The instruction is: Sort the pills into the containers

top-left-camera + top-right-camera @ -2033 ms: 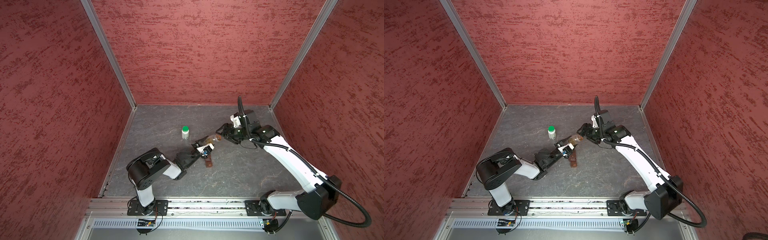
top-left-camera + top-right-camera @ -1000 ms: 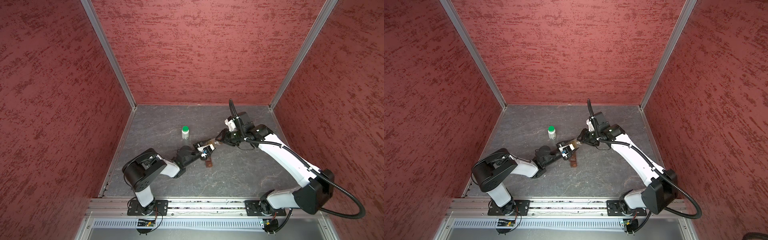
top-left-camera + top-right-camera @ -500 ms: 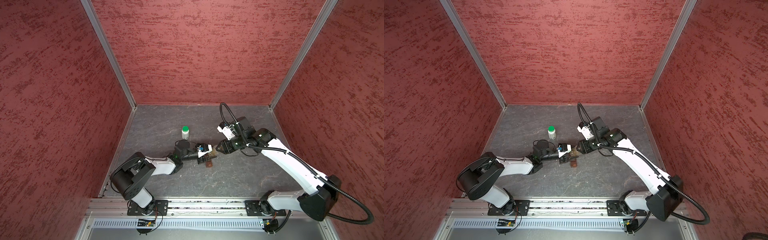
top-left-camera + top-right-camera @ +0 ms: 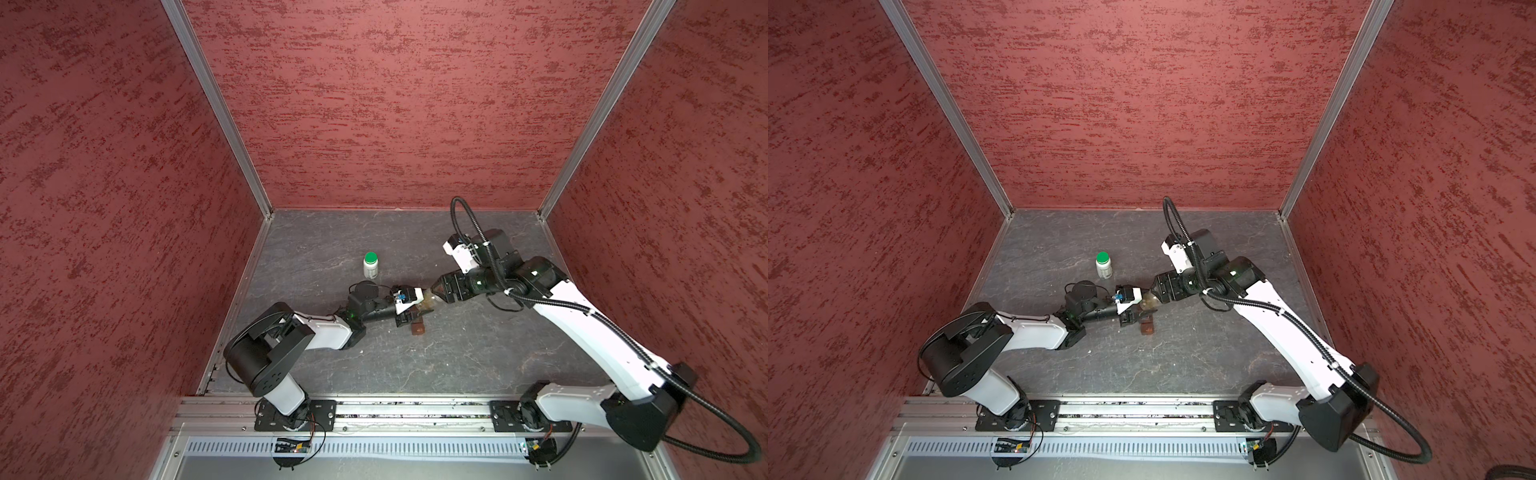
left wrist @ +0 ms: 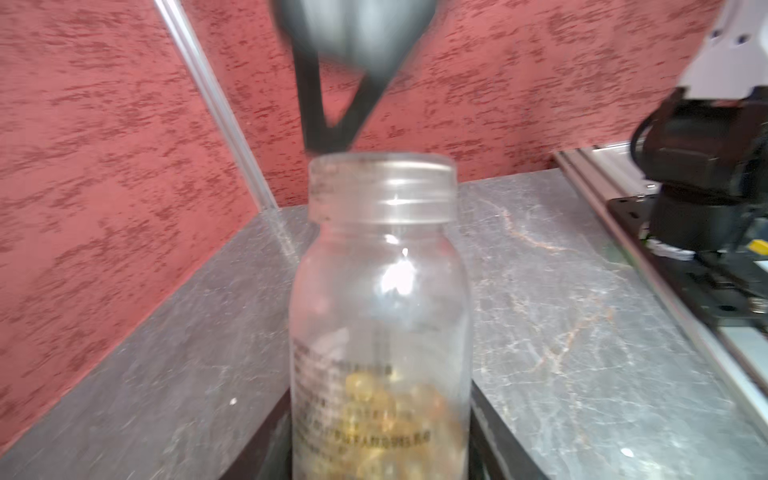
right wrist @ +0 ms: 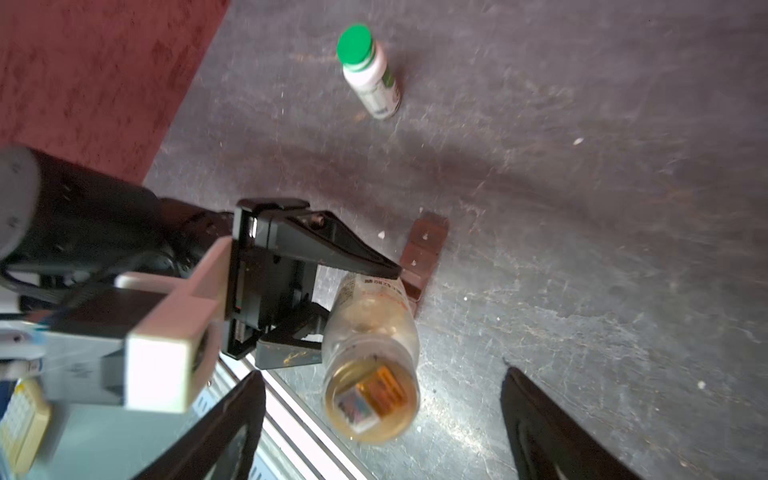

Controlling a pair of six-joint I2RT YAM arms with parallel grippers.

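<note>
Currently the left gripper [image 4: 415, 307] is clamping a clear bottle [image 4: 427, 305] around its lower body and is holding it above the grey floor [image 4: 457, 365] near the middle of the cell, with its neck pointing toward the right arm. In the left wrist view this clear bottle [image 5: 380, 291] is showing a clear cap on its neck. A heap of amber-yellow capsules [image 5: 395, 407] is sitting at its base end, close to the clamping jaws, while the upper part is showing only clear wall. The right gripper [image 4: 436, 292] is hovering right at the bottle's mouth with its claw spread open. In the right wrist view its two dark fingers [image 6: 232, 424] are standing wide of the rim on either side and are touching nothing. On the cap that view is giving an amber tint and some orange shapes, too blurred to name. A brown segmented pill box [image 4: 417, 328] is lying flat on the floor, just below the held bottle in both top views. Its compartments are looking lidded, so I cannot tell what is in them. A white bottle [image 4: 370, 266] is standing upright on the floor beyond the left gripper, apart from both arms. Its green cap [image 6: 353, 43] is sitting on top, and its opaque wall is hiding any contents.
</note>
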